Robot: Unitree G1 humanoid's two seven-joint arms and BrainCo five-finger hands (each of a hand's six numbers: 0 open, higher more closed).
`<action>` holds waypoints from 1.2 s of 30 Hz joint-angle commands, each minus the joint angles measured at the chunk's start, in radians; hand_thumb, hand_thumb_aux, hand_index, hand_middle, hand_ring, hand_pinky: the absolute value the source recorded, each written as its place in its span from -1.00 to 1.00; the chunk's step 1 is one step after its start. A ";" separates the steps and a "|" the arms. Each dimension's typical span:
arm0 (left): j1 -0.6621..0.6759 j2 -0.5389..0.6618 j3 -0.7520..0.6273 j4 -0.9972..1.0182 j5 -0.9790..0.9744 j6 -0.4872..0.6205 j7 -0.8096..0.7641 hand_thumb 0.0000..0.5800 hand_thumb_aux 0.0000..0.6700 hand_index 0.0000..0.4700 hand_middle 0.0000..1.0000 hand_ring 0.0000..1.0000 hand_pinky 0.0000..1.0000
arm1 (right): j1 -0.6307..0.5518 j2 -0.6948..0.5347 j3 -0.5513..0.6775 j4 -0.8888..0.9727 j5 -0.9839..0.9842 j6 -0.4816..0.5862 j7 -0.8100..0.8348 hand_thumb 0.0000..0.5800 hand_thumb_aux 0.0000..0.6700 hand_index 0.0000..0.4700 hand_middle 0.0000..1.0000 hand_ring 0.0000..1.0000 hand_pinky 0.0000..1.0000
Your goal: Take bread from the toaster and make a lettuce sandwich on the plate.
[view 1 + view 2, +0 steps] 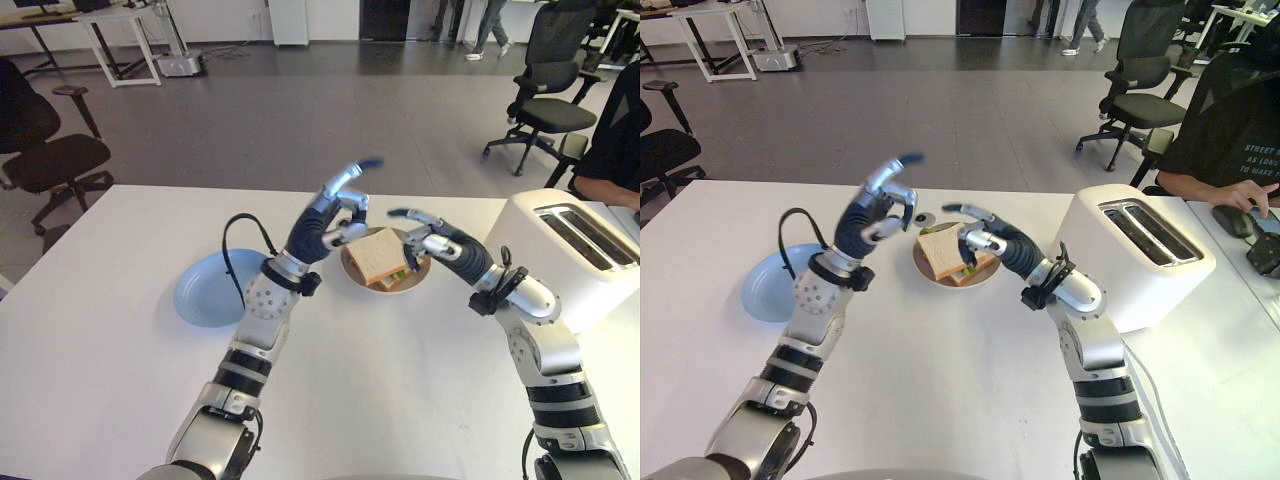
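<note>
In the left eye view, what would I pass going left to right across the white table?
In order: blue plate → left hand → sandwich → right hand → white toaster.

- Both eyes sit on the head, high above the surface, facing forward and down.
- Both take in the plate just right of the left fingers, the toaster far right, and the floor beyond.
- The right eye stands slightly rightward.
</note>
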 commanded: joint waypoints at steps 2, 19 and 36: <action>0.083 -0.045 0.066 -0.093 0.047 0.148 0.107 -1.00 -1.00 -1.00 -1.00 -1.00 -1.00 | -0.024 0.127 -0.088 -0.121 -0.041 -0.011 -0.263 -1.00 -1.00 -1.00 -1.00 -1.00 -1.00; 0.064 -0.138 0.182 0.012 0.092 0.271 0.187 -1.00 -1.00 -1.00 -1.00 -1.00 -1.00 | 0.019 0.169 -0.005 -0.079 -0.312 -0.084 -0.441 -1.00 -1.00 -1.00 -1.00 -1.00 -1.00; 0.075 -0.152 0.229 0.019 0.031 0.259 0.102 -1.00 -1.00 -1.00 -1.00 -1.00 -1.00 | 0.004 0.168 0.019 0.000 -0.370 -0.123 -0.460 -1.00 -1.00 -1.00 -1.00 -1.00 -1.00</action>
